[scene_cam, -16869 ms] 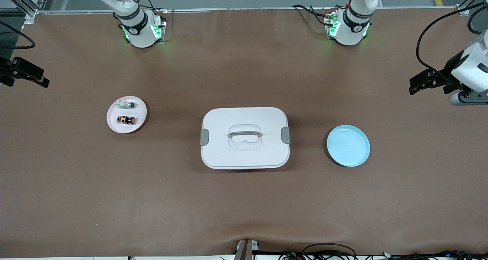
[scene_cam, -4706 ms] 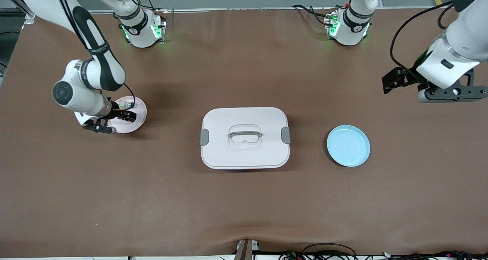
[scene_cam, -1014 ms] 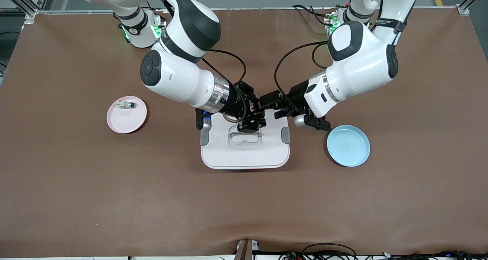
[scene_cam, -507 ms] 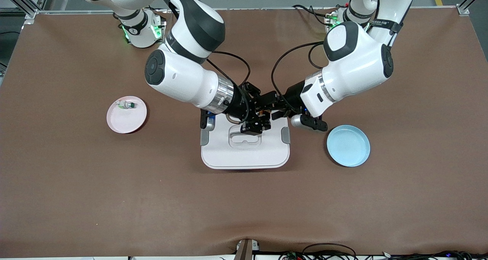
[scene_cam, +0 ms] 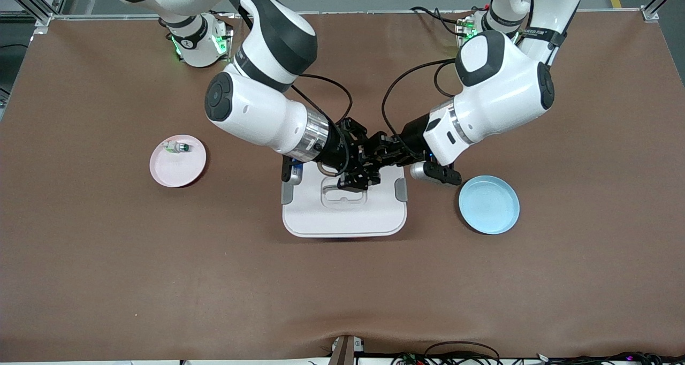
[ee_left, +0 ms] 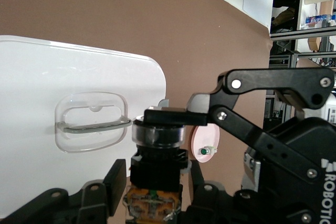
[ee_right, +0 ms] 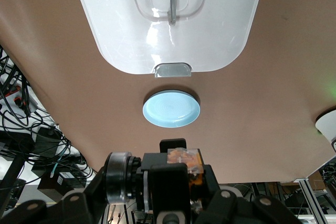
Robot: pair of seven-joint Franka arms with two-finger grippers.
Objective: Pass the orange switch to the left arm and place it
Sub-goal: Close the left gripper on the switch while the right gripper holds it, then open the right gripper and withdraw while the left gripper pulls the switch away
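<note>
Front view puts both wrists over the edge of the box (scene_cam: 342, 215) that lies farther from the camera, the two black heads meeting nose to nose in the air; we read this as the hand-over, staged up high so that the orange switch (ee_left: 157, 174) crosses above the lid instead of being dragged around or into it.

The right gripper (ee_right: 170, 192) is clamped on the switch; its wrist view shows the orange-marked body pinched between the fingers. The left gripper (ee_left: 156, 195) is still closing its fingers on the black body, so by our reading only the right one is gripping the part yet; the switch hangs between them over the box, touching neither lid nor table (scene_cam: 342, 290).

The blue plate (scene_cam: 488, 204) sits empty toward the left arm's end, which we take as the destination and the reason the left arm is the receiver; the pink plate (scene_cam: 176, 167) toward the right arm's end holds only the green-capped switch (scene_cam: 177, 147).

From the front the switch itself is lost in the tangle of black fingers and cable, and we cannot pick it out there. In the left wrist view the silver-ringed top is masked by a black finger and the orange-marked part is cut off by the frame edge; how near the left pads are to the switch we cannot judge. In the right wrist view the far part of the box is cropped.
</note>
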